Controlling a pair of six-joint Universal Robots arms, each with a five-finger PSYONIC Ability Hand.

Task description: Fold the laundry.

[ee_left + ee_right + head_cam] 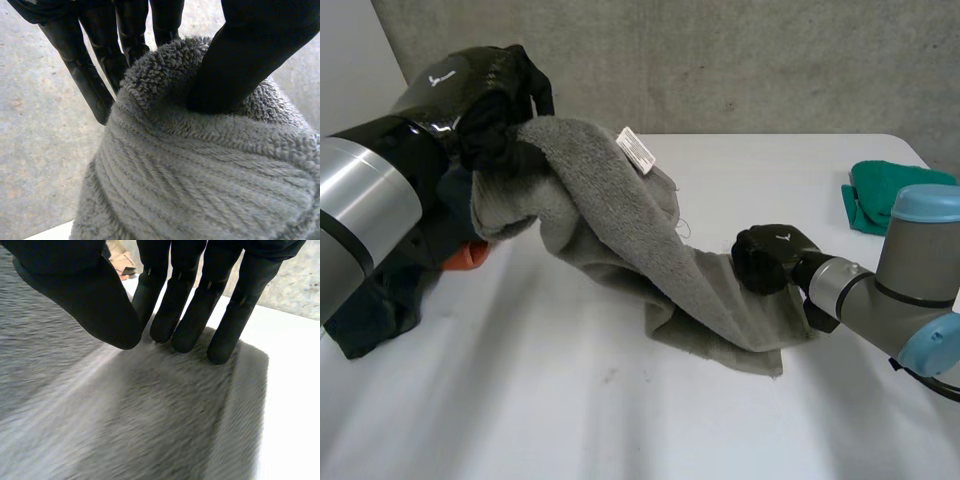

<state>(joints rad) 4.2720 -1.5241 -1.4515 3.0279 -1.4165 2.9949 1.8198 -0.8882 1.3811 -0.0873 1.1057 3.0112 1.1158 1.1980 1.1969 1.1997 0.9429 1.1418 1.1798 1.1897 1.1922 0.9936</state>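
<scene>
A grey towel point(620, 220) hangs in a slope from the upper left down to the table point(570, 410). My left hand point(495, 130) holds its upper end in the air; in the left wrist view the thumb point(240, 60) pins a bunched edge of the towel point(200, 175) against the fingers. A white label point(637, 150) shows near that raised edge. My right hand point(770, 258) sits on the towel's lower end on the table. In the right wrist view its fingers point(190, 315) and thumb close together on the towel point(125, 415) near its edge.
A green cloth point(875, 195) lies at the table's far right, behind my right arm. A dark garment point(375, 310) and something orange point(470, 255) lie under my left arm at the left edge. A concrete wall stands behind the table.
</scene>
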